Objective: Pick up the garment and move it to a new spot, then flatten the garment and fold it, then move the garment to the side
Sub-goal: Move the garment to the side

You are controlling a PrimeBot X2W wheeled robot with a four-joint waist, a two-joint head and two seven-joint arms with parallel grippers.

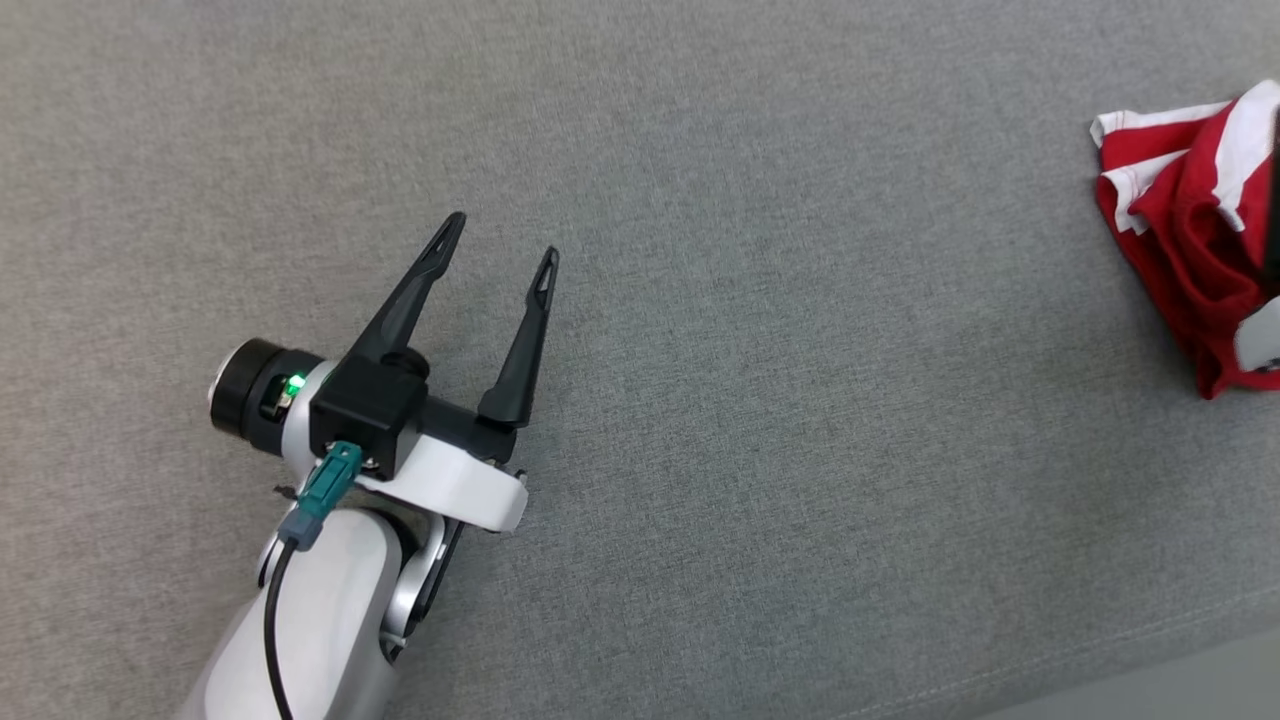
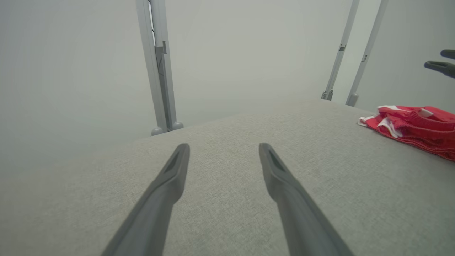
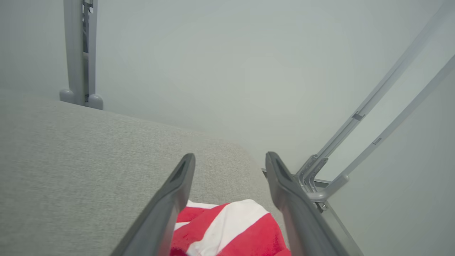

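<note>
Two dark-fingered end effectors are over a grey fabric-covered surface (image 1: 760, 420), and both stand wide open. The left end effector (image 1: 500, 238) sits at the lower left of the head view on its white forearm, with a small green light glowing on the wrist housing. Its fingers point up and slightly right, and they hold nothing, with only bare grey cloth between them.

The red and white striped garment (image 1: 1185, 215) lies crumpled in a loose heap at the right edge of the head view, upper right, well apart from the left end effector. In the left wrist view it lies at the right edge of the frame, near the surface's far side.

The right end effector (image 3: 230, 157) hangs over the heap. In its own wrist view the fingers are spread apart, and the striped cloth lies below and between them at the bottom centre of the frame, not pinched. Pale grey metal posts (image 3: 80, 53) stand beyond the far edge of the surface against a plain light wall.
</note>
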